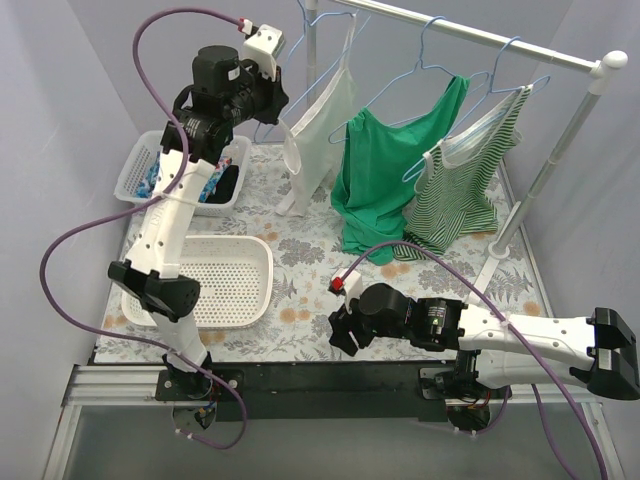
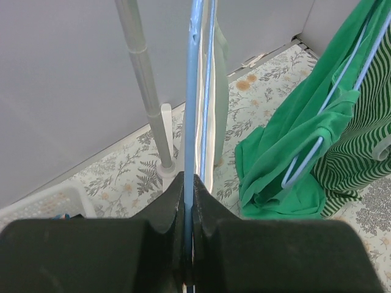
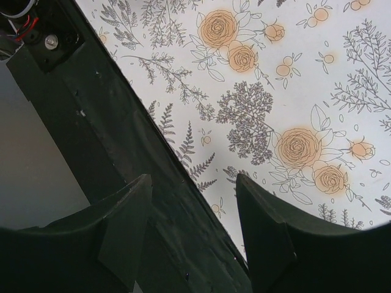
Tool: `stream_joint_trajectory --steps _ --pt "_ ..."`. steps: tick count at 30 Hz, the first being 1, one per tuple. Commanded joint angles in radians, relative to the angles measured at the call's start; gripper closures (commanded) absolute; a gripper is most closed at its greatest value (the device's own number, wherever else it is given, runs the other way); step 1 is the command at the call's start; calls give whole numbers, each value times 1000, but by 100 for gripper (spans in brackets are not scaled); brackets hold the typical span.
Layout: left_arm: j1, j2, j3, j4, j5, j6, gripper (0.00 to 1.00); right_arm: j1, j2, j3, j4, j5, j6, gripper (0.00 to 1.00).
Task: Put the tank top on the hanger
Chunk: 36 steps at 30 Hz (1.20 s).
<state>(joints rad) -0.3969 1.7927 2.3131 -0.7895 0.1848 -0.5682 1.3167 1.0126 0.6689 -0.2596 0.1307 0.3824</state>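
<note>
Left pincer (image 2: 188, 189): clamped on the thin light-blue wire clothes hanger (image 2: 193, 91), held high beside the white metal rail (image 1: 480, 35).
Right pincer (image 3: 192, 183): fingers well apart and holding nothing, low over the floral table cover (image 3: 293, 91) at the near edge.
Task item: the plain cream sleeveless tank top (image 1: 325, 112) hangs from that hanger under the rail, its hem down near the table. I cannot tell whether both straps sit over the wire shoulders.
Neighbours: a solid green top (image 1: 385, 180) and a green-and-white striped top (image 1: 465, 195), each on its own hanger, just beside it.
Risk, release: I judge that letting go abruptly could set the hanger swinging, and an unseated strap would slide off.
Risk, pull: dragging sideways while clamped could lift the hook off the rail or snag the green top.
Risk, grip: the wire is thin and may twist between my fingers.
</note>
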Motion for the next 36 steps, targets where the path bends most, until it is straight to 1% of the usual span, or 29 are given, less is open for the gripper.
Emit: stream_joint_trajectory --steps 1,2,6,18,25,36 --pt "-3 62 100 38 68 4 100 1 -8 -6 34 0 18 35" --pt "-3 86 120 44 73 -1 100 1 -9 -9 34 1 18 35" --pt "-3 117 114 94 88 -16 100 1 -17 -14 34 10 32 35" --pt "-8 218 164 240 134 -104 100 3 -17 -14 34 35 47 35" --pt "-42 277 187 262 125 -99 100 1 -14 -11 43 43 50 35" --pt "-56 339 190 274 119 -104 100 1 6 -6 63 37 56 35"
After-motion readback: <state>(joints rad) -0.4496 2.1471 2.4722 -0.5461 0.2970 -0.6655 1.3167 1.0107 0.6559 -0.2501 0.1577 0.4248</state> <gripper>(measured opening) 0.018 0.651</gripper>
